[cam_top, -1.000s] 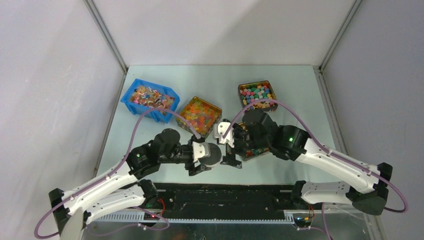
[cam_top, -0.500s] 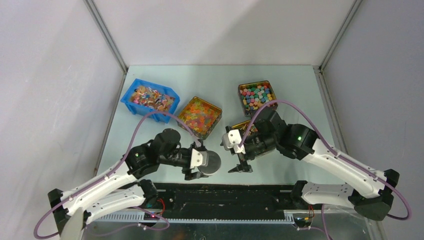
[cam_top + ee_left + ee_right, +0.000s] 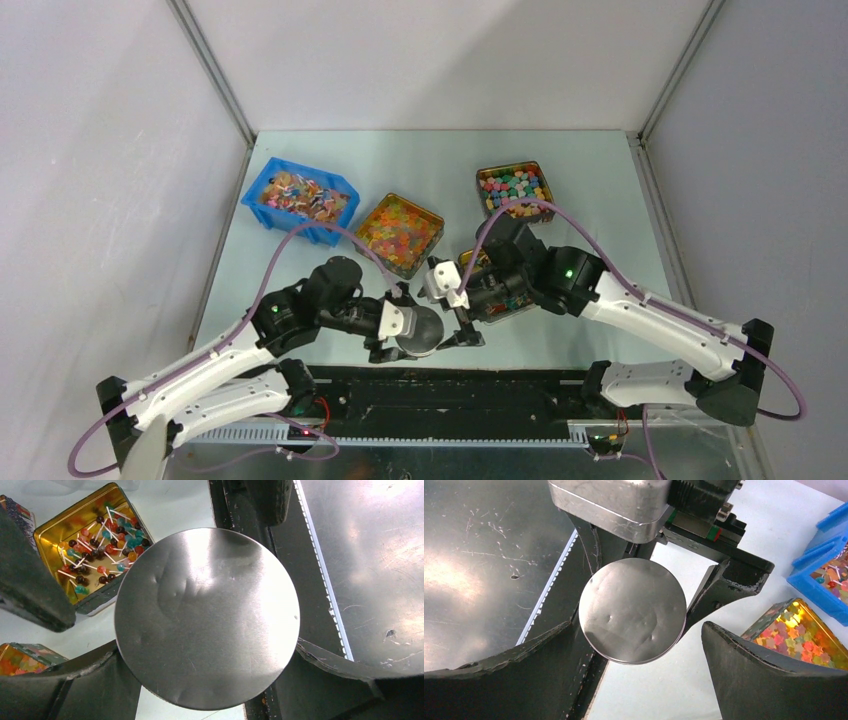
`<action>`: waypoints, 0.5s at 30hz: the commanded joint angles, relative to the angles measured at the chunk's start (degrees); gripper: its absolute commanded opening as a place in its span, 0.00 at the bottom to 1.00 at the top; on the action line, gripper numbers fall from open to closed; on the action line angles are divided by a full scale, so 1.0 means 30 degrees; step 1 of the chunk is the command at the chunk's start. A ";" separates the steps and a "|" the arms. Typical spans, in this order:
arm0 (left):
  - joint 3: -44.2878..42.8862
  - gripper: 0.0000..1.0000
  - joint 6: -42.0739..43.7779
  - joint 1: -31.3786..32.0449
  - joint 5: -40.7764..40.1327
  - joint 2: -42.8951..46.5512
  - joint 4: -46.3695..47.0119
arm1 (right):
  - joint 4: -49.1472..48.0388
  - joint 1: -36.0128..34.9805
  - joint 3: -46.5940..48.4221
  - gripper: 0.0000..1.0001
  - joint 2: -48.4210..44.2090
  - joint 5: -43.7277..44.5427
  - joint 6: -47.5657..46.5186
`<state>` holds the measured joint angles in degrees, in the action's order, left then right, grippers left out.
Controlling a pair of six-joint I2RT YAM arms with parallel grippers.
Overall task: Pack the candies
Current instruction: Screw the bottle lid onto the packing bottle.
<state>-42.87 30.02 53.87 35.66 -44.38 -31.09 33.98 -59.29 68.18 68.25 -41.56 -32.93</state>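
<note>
A pale green table (image 3: 420, 165) boxed in by grey walls, seen from above and behind two robot arms. Near the front edge the left gripper (image 3: 209, 652) clamps a round metal disc (image 3: 207, 617) by its rim, the flat, dented face turned to both wrist cameras. The right gripper (image 3: 639, 629) faces it from 3 o'clock with its fingers spread wide to either side of the disc; whether they touch the rim cannot be told.

In the left wrist view, the candies (image 3: 100, 545) lie heaped in a square gold tin (image 3: 70, 522) at 10 o'clock of the disc, part of the heap hidden behind it. They are small lollipops with red, teal, orange and dark heads. Their thin white sticks cross at every angle, so the pile has no common heading. From above, this tin sits mostly hidden beneath the right arm.

At 10 o'clock on the table stands a blue bin (image 3: 295, 226) of mixed sweets. A tin of star-shaped jellies (image 3: 421, 205) sits just beside it towards the centre. A tin of coloured cube sweets (image 3: 481, 190) stands at 1 o'clock.
</note>
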 commanded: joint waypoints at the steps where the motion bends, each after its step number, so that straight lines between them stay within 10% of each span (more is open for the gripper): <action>1: -0.1147 0.42 0.0123 0.0036 0.0728 0.0057 0.0781 | -0.1190 -0.0232 0.0147 0.99 0.0352 -0.0225 0.0324; 15: -0.1152 0.42 -0.0295 0.0033 0.0646 0.0170 0.1266 | -0.0753 -0.0375 0.0131 0.90 0.1192 0.0241 0.0178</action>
<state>-42.89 29.91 53.87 36.18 -44.36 -31.05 33.10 -60.18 68.18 71.33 -41.80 -32.32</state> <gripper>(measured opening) 0.832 0.912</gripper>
